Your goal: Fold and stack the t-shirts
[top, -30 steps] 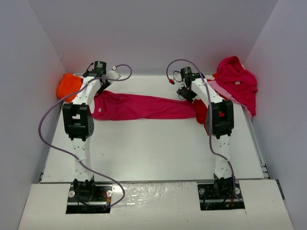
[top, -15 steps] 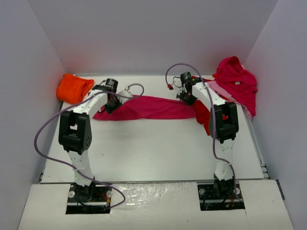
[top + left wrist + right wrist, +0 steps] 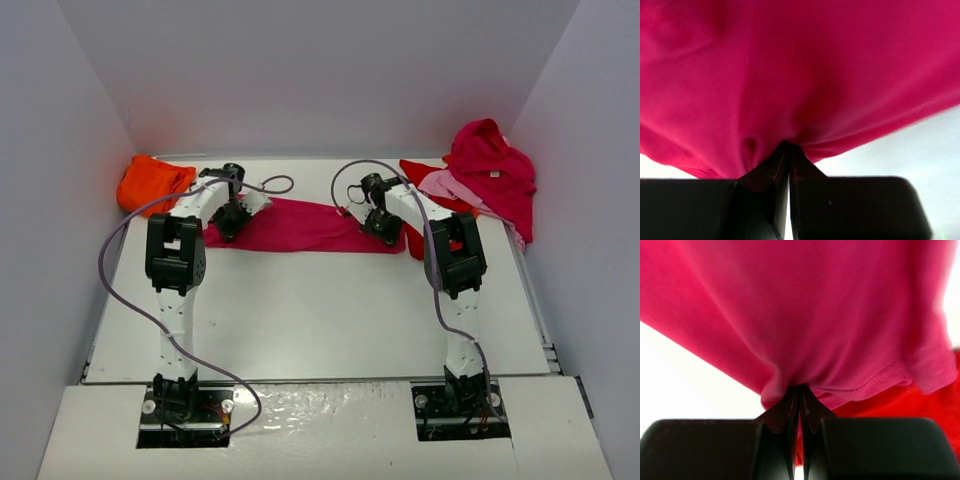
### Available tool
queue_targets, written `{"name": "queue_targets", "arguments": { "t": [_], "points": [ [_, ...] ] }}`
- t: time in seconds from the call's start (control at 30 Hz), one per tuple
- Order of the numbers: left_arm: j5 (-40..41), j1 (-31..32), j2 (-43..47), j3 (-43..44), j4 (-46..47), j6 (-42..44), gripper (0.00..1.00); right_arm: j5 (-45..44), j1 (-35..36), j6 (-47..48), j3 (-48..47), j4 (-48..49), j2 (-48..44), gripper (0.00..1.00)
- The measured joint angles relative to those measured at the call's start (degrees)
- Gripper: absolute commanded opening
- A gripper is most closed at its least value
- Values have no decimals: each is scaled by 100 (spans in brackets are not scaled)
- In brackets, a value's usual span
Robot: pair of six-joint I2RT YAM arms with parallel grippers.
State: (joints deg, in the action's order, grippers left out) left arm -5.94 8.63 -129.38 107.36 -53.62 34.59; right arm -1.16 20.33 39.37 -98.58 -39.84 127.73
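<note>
Magenta t-shirt (image 3: 300,224) lies as a long band across the far half of the counter (image 3: 320,310), pinched at both ends. Left gripper (image 3: 231,220) is clamped on the left end and right gripper (image 3: 381,226) on the right end near the stitched hem. Both wrist views show the jaws closed to a slit with cloth bunched between them.

Fabric looks light and limp, with no stiffness, so it will probably sag and wrinkle between holds. Best held at the hems or corners, both ends, kept taut.

Both arms reach forward, elbows raised, wrists pitched down at the counter. Red shirt (image 3: 920,405) lies under the right end. Orange shirt (image 3: 152,184) sits far left, unfolded pile (image 3: 492,170) far right.
</note>
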Motion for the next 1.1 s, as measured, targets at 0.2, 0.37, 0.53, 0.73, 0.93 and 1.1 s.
{"name": "queue_targets", "arguments": {
  "t": [0.2,0.37,0.53,0.73,0.93,1.1],
  "points": [
    [-70,-765,-647,1127,-486,-340,0,-561,434,385,1326,43,-644,0],
    [-31,-1043,-973,1753,-804,-520,0,-742,1167,468,2230,-103,-1141,0],
    [23,-1043,-1004,1834,-862,-524,0,-596,2054,390,2629,-456,-1405,0],
    [37,-1065,-425,939,-329,-492,0,-56,2242,266,2333,-584,-1842,4],
    [98,-1134,383,472,-321,-421,0,101,880,346,1165,-428,-2547,5],
    [152,-1144,1001,143,-234,-362,0,103,398,366,1025,-362,-2344,1]
  ]
}}
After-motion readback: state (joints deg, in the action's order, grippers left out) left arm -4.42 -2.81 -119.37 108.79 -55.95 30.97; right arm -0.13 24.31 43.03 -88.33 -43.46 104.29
